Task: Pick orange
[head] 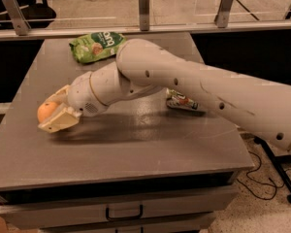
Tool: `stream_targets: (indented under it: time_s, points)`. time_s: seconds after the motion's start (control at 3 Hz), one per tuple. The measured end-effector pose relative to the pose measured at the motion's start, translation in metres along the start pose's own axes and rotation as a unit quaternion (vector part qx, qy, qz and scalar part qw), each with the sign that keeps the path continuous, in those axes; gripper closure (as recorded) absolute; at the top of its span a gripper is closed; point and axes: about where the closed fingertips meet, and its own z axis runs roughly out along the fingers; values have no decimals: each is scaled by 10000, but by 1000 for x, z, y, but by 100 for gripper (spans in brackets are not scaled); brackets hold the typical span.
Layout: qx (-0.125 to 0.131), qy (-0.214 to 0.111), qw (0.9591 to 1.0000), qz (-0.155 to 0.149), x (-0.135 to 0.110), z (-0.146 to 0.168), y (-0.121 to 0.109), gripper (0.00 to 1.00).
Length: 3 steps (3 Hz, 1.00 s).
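The orange [45,110] is a small round fruit at the left side of the grey table [145,154]. My gripper [52,111] is at the end of the white arm that reaches in from the right. It is shut on the orange, with one tan finger [60,121] below it and the other [60,92] behind it. The orange sits a little above the tabletop, with a shadow beneath it.
A green snack bag [97,45] lies at the table's far edge. A small drink can [183,102] lies behind the arm, right of centre. A drawer with a handle [123,212] is below the table front. Railing posts [144,6] stand behind the table.
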Motion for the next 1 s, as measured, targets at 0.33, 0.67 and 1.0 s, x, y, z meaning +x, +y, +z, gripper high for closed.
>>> stream_targets:
  time_s: [0.33, 0.67, 1.0]
  points:
    - [36, -383, 9990, -210, -11, -33, -29, 100]
    - [129, -807, 9952, -537, -23, -82, -57, 100]
    - [151, -869, 9941, -627, -32, -89, -61, 100]
